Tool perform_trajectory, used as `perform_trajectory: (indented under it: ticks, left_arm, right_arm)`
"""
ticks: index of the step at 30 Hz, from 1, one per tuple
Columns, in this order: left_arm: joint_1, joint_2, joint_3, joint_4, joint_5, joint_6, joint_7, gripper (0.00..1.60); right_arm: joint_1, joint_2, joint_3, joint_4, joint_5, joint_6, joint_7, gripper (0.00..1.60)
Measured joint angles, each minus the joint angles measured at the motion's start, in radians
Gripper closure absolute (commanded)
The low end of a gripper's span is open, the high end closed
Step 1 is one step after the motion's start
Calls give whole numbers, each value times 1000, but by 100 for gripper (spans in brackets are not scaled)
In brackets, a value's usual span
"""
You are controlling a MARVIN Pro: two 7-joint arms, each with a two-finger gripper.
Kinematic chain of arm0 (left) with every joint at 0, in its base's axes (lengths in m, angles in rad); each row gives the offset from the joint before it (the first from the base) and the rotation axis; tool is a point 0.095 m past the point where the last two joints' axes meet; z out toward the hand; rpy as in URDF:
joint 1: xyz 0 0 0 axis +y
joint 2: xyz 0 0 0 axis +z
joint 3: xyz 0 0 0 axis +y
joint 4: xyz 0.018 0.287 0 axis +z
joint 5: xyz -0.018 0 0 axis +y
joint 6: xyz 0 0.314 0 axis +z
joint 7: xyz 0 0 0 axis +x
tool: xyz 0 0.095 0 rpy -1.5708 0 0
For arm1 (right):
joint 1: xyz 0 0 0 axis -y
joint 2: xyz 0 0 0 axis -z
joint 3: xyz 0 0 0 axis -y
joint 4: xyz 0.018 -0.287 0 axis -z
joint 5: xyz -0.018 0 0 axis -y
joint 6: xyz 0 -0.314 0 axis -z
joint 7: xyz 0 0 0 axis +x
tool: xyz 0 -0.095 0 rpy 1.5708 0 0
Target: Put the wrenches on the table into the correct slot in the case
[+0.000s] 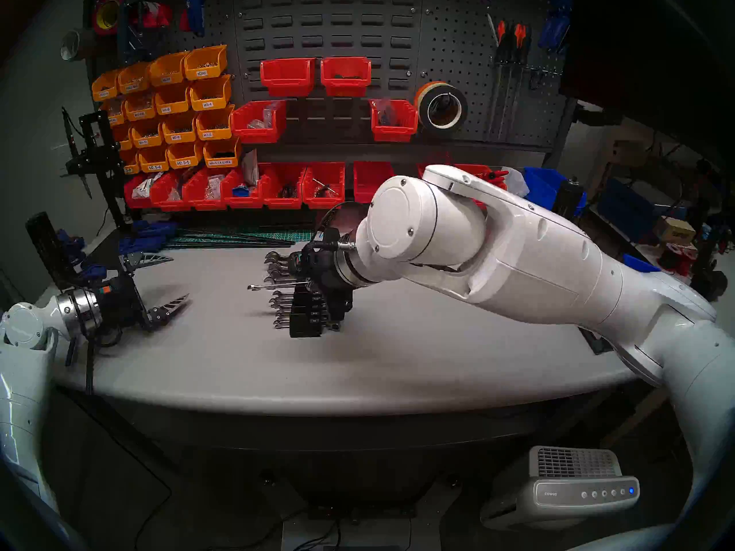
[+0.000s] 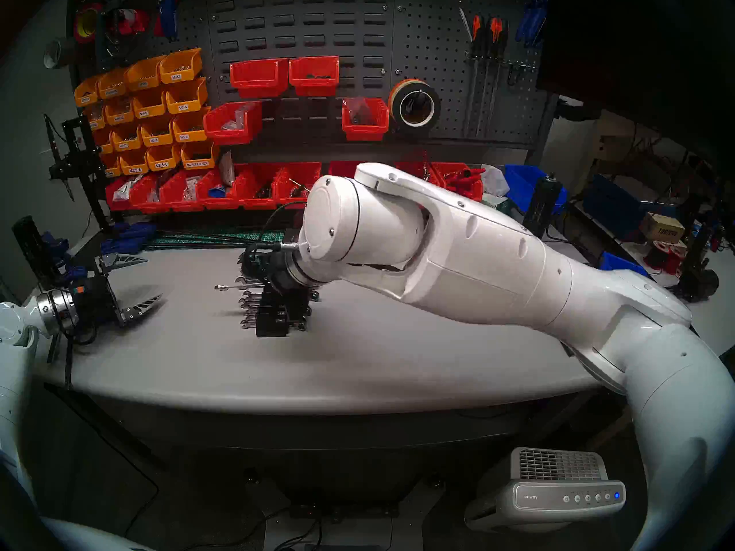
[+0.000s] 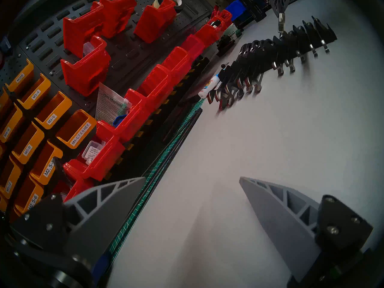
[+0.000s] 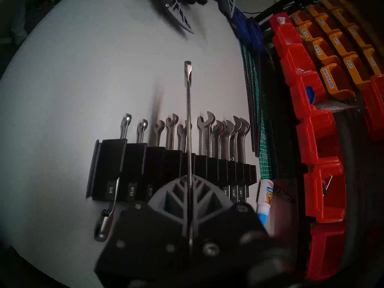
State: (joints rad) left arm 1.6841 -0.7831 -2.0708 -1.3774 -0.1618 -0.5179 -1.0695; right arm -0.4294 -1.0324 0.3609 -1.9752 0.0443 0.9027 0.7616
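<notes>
Chrome wrench (image 4: 188,106), stiff and slick, sits pinched edge-on in your right claw (image 4: 189,200) at frame centre, over the case (image 4: 145,162); grip mid-shank. Left claw (image 1: 169,284) gapes empty at the left edge.

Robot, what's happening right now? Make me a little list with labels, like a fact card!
right gripper: shut on the held wrench, edge-on above the rack
left gripper: open, empty, over the table's left side
rack: long, black, on the table, grooves labelled with white sizes
wrenches in rack: a row, open jaws sticking out one side
held wrench position: over a middle groove; whether seated, cannot tell
glue bottle: lying beside the rack's end near the green mat
</notes>
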Motion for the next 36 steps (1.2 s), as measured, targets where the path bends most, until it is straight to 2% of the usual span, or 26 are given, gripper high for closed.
perform_trajectory:
  ticks: [17, 25, 36]
  left_arm:
    - [0, 0, 0, 0, 0, 0, 0, 0]
    - [0, 0, 0, 0, 0, 0, 0, 0]
    - [0, 0, 0, 0, 0, 0, 0, 0]
  right_arm:
    - [-126, 24, 104, -3, 93, -49, -89, 160]
    - [-156, 25, 120, -5, 111, -66, -117, 160]
    - [-159, 24, 124, -7, 113, -74, -134, 160]
